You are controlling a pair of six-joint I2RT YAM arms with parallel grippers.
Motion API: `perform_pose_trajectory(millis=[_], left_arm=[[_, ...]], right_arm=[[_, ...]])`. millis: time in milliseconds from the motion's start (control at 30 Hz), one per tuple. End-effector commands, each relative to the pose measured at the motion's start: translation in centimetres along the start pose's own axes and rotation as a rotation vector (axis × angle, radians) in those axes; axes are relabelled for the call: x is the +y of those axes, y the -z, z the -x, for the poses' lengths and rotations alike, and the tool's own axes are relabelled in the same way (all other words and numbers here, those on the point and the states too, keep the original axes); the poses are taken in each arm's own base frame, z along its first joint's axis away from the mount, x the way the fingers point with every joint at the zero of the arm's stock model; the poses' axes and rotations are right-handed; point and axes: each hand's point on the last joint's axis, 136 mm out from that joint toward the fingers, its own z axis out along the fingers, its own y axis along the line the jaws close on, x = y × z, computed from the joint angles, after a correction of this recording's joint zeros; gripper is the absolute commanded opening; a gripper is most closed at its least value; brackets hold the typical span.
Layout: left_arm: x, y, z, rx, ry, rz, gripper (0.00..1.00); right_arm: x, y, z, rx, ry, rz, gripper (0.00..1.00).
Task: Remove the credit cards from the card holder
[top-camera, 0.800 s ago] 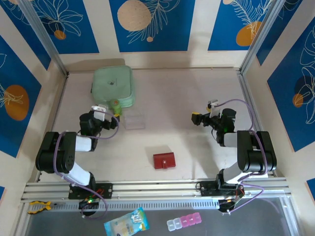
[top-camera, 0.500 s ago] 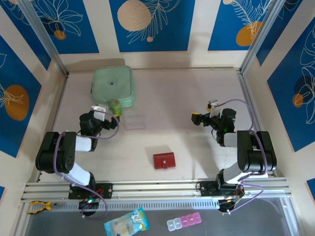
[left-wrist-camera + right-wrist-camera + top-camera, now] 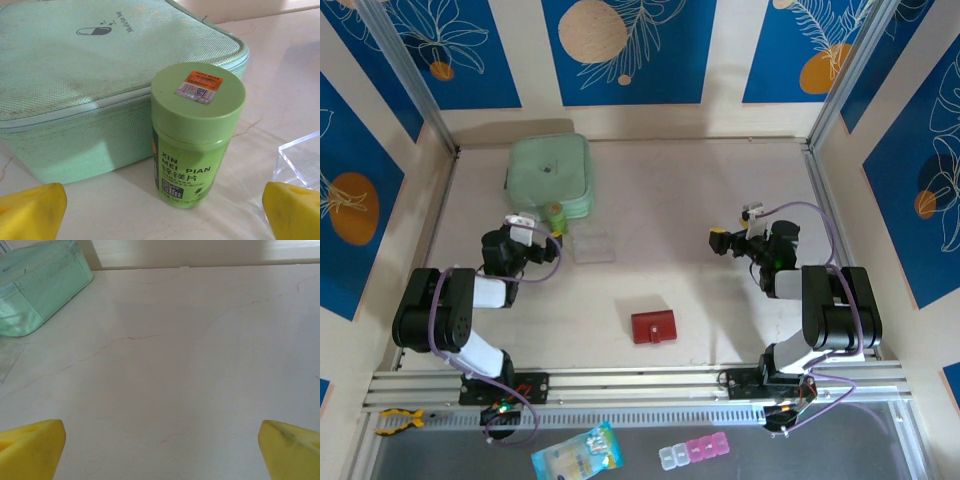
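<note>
Card holder unmoved; bottle reads "XIN MEI PIAN".

In the top view, the card holder lies lower centre. The zipped pouch sits upper left, with the pill bottle just below it and the plastic box lower right of the bottle.

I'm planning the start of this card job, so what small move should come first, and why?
Probably swing the right gripper toward the card holder. It lies shut and untouched on the table, while both grippers stand open farther out, and the left gripper faces a green bottle instead.
</note>
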Motion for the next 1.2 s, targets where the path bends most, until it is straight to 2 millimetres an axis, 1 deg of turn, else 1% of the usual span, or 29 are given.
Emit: perform_pose_trajectory(millis=[0, 200, 333, 400, 600, 700, 800, 900, 967, 1033, 1167], left_arm=[[0.5, 0.1, 0.0, -0.009, 0.010, 0.020, 1.00], [0.5, 0.1, 0.0, -0.009, 0.008, 0.022, 1.00], [0.6, 0.2, 0.1, -0.012, 0.008, 0.033, 1.00], [0.9, 0.5, 0.4, -0.022, 0.010, 0.061, 1.00], [2.1, 1.8, 2.0, -0.024, 0.029, 0.153, 1.00], [2.9, 2.3, 2.7, 0.011, 0.061, 0.209, 1.00], [3.9, 3.0, 3.1, 0.072, 0.108, 0.276, 1.00], [4.3, 3.6, 3.9, 0.118, 0.156, 0.301, 1.00], [4.2, 4.1, 4.6, 0.146, 0.192, 0.301, 0.99], [3.7, 4.6, 5.0, 0.182, 0.237, 0.282, 0.97], [1.9, 5.5, 5.4, 0.292, 0.327, 0.207, 0.97]], right_arm=[[0.3, 0.2, 0.4, -0.021, 0.029, 0.017, 0.99], [0.3, 0.2, 0.4, -0.022, 0.030, 0.017, 0.99], [-0.4, 0.1, 0.7, -0.017, 0.022, -0.047, 0.99], [-0.4, 0.1, 0.9, -0.008, 0.027, -0.065, 0.99], [0.5, 0.5, 2.3, 0.018, 0.036, -0.066, 0.99], [1.0, 0.7, 2.9, 0.050, 0.029, -0.073, 1.00], [1.6, 0.7, 3.5, 0.094, -0.001, -0.085, 0.99], [2.5, 0.6, 3.6, 0.166, -0.050, -0.092, 0.96], [3.6, 0.4, 3.9, 0.203, -0.093, -0.081, 0.94], [4.9, 0.2, 4.0, 0.235, -0.135, -0.069, 0.91], [7.6, -0.4, 3.9, 0.322, -0.218, -0.058, 0.86]])
